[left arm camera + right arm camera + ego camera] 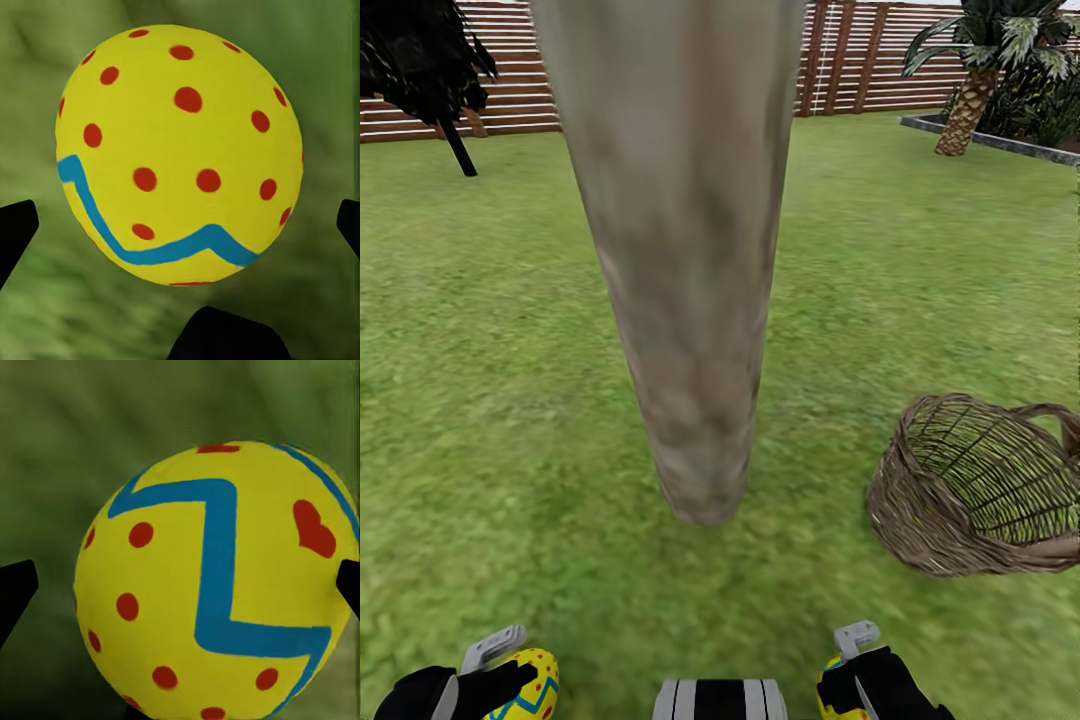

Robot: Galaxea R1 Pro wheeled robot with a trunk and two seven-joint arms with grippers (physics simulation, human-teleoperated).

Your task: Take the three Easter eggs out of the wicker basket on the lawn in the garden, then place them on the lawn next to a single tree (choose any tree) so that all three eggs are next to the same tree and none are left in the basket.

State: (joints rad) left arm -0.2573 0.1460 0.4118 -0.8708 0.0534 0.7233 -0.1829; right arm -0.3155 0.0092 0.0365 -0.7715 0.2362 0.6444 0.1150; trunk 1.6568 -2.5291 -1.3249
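Observation:
The tree [690,300], a thick mottled grey-tan trunk, rises from the lawn [490,400] right in front of me. At the bottom left of the head view my left gripper [510,675] is open around a yellow Easter egg [532,685] with red dots and a blue zigzag; the left wrist view has this egg [180,157] between the black fingertips [15,232]. My right gripper [848,668] is open at a second egg [828,692], which looms large [217,585] in the right wrist view. The wicker basket [920,520] lies tilted on the grass to the right of the trunk. The third egg is out of view.
A brown slat fence [880,60] closes off the far side. A black-leaved tree [430,70] stands at the far left, and a palm [970,100] beside a grey bed border [1000,140] at the far right. Open grass surrounds the trunk.

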